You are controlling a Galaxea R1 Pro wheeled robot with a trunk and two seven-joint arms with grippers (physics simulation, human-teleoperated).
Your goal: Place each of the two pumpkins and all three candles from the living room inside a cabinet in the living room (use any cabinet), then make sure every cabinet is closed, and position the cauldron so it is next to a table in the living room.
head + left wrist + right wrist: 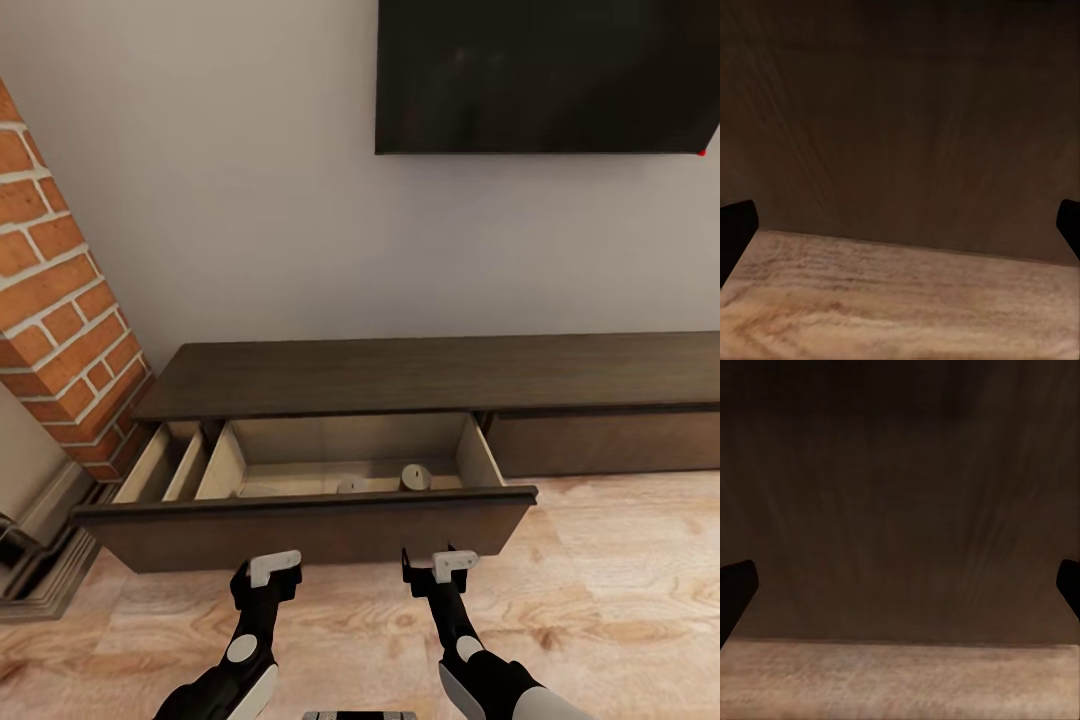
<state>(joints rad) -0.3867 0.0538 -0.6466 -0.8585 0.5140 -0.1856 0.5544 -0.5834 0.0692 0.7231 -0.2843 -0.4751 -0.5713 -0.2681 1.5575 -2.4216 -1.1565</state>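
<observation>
Left gripper (pixel 268 574) and right gripper (pixel 437 566) low in the frame, fingers spread wide, gripping nothing, just short of the pulled-out drawer front (pixel 300 530). Behind it, mid-frame, two candles (pixel 414 476) lying in the pale drawer of the cabinet (pixel 440 372). Above, a dark screen (pixel 545 75) at upper right, brick (pixel 50 300) at left.

Both arms are being held forward and low, side by side, with forearms angled slightly inward. The left gripper (pixel 265 578) and the right gripper (pixel 438 570) are being kept level with each other. In each wrist view, the dark fingertips (pixel 735 229) (pixel 735 589) are being shown spread wide apart, with nothing between them.
</observation>
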